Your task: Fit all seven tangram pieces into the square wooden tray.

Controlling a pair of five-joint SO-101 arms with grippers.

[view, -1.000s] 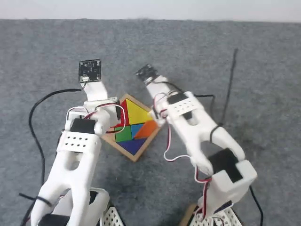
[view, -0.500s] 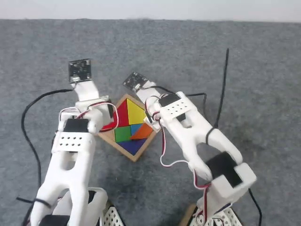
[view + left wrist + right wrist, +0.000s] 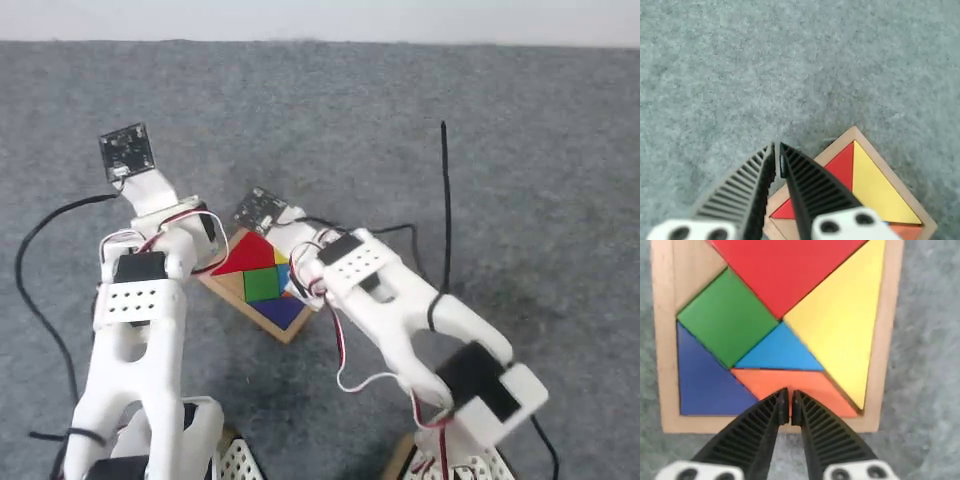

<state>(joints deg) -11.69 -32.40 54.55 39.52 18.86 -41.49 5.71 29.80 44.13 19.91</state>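
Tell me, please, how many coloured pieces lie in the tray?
6 in the tray: red, yellow beside it, green, light blue central, orange, dark blue in a corner; another may be hidden.

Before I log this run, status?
Left pincer shut, beside tray. Right pincer shut, over orange piece. Six pieces seated, one gap bare.

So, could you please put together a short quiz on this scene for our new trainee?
1. True or false: the right hand is shut.
2. The parallelogram by the right hand's tips is: A orange; B red; C yellow.
3. Fill in: the square piece is ___.
Key: 1 true; 2 A; 3 green.
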